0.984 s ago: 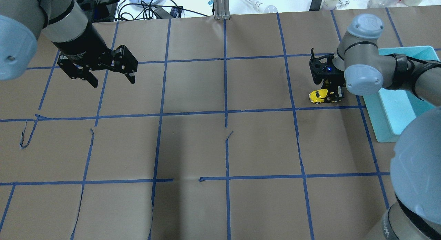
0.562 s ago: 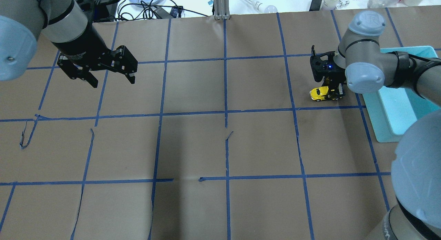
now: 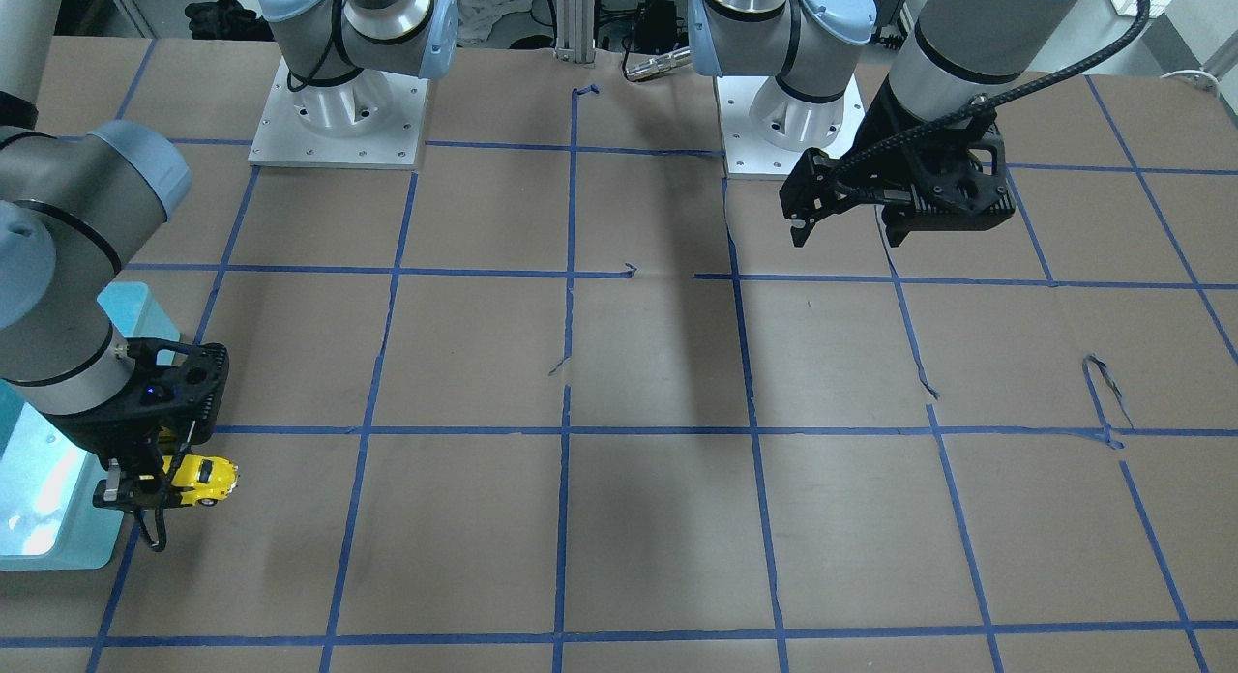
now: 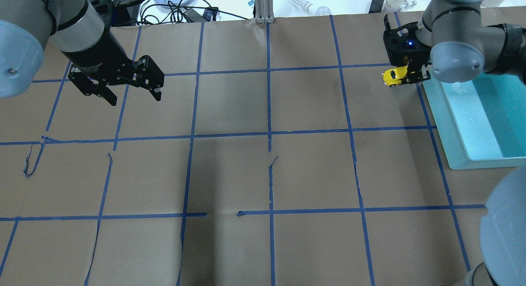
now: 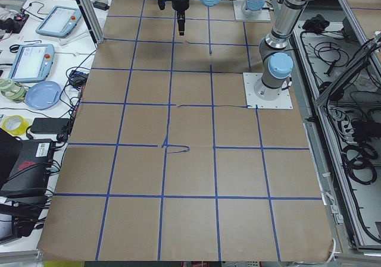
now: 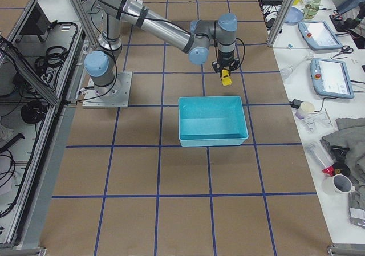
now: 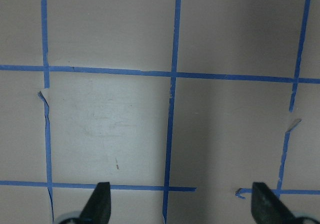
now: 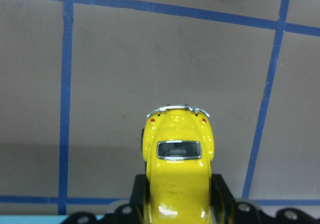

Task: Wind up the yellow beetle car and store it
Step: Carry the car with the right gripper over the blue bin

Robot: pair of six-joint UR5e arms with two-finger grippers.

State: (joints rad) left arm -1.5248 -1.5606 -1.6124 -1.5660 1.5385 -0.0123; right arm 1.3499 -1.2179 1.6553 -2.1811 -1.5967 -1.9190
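The yellow beetle car (image 4: 391, 77) is clamped at one end in my right gripper (image 4: 405, 77), which is shut on it and holds it well above the paper, left of the turquoise bin (image 4: 450, 125). In the front-facing view the car (image 3: 205, 478) sticks out sideways from the right gripper (image 3: 145, 486). The right wrist view shows the car (image 8: 177, 164) pointing away between the fingers (image 8: 140, 196). It also shows in the exterior right view (image 6: 226, 78). My left gripper (image 4: 135, 98) is open and empty above the table's left side, its fingertips (image 7: 100, 204) wide apart.
The turquoise bin (image 6: 212, 129) looks empty and stands at the table's right edge. Brown paper with a blue tape grid covers the table. Cables, a plate and bottles (image 4: 176, 2) lie beyond the far edge. The left gripper (image 3: 846, 238) hangs near its base.
My right gripper has carried the yellow car from the table toward the far edge, beside the bin's far-left corner. The left arm has not moved.
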